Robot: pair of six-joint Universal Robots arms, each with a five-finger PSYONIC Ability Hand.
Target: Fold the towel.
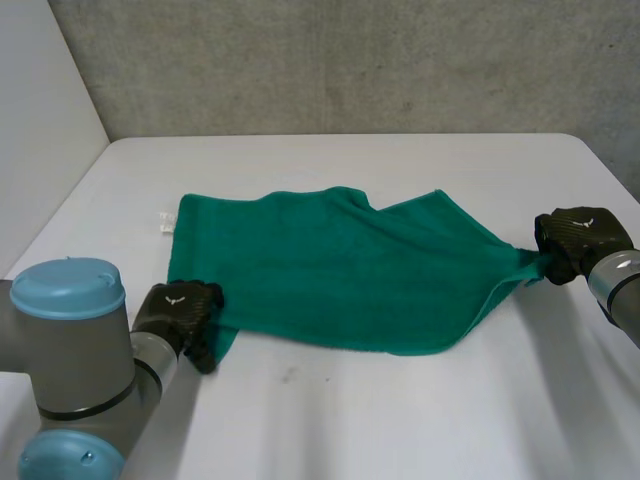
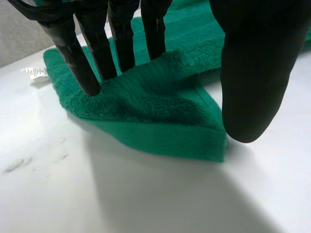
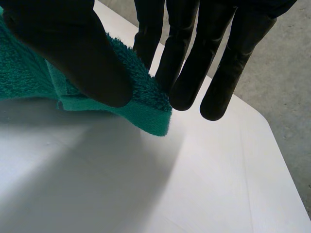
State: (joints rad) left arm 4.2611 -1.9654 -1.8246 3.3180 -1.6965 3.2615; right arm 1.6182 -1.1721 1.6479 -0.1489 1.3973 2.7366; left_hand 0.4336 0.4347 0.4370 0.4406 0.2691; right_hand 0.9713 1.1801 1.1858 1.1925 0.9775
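Observation:
A green towel (image 1: 340,270) lies spread and rumpled on the white table (image 1: 330,420), with its far edge folded over a little. My left hand (image 1: 180,310) is at the towel's near left corner. In the left wrist view its straight fingers (image 2: 87,63) rest on top of that corner (image 2: 160,116), while the thumb (image 2: 252,73) hangs beside it, clear of the cloth. My right hand (image 1: 575,240) holds the right corner, pulled out to a point. There the thumb (image 3: 73,53) presses the corner (image 3: 150,116) against the fingers (image 3: 218,73).
A small white tag (image 1: 163,222) sticks out at the towel's far left corner. A grey wall (image 1: 350,60) stands behind the table and a pale panel (image 1: 40,120) at its left. My left arm (image 1: 70,370) fills the near left.

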